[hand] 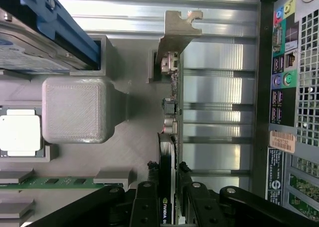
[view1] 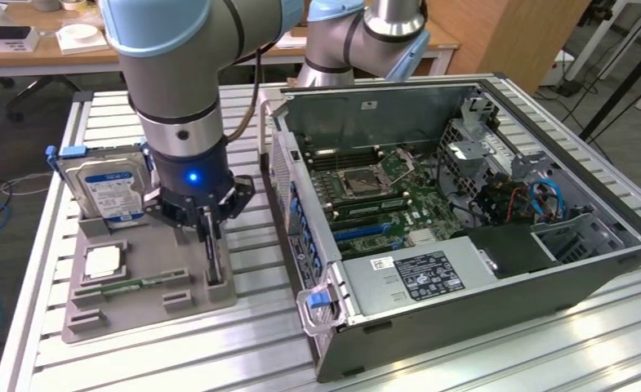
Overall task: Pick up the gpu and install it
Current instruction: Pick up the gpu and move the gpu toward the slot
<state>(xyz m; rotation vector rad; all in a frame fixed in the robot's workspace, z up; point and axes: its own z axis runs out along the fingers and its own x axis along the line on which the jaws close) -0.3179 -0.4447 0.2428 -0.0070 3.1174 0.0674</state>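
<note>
Clamping the thin flat black gpu card [hand: 172,112] by its upper edge, the black two-fingered gripper [hand: 167,179] has its jaws pressed against both faces of the card. The card stands on edge in a slot of the grey printed plastic holder [hand: 130,152]. The hold looks well away from the narrow silver metal bracket [hand: 180,25] at the card's far end, so once lifted, that heavier end could droop or twist between the fingers. A pull that is not straight up might bind the card in its slot and drag the light holder off the slatted aluminium table [view1: 429,359]. The bracket sits just beside a grey post of the holder and could snag there. The silver hard drive with the blue-white label [view1: 111,192] stands upright near the arm, and a careless swing could knock it over. Farthest off is the open dark computer case [view1: 495,269], where a tilted card would likely miss its motherboard slot or jam its bracket against the rear wall.
</note>
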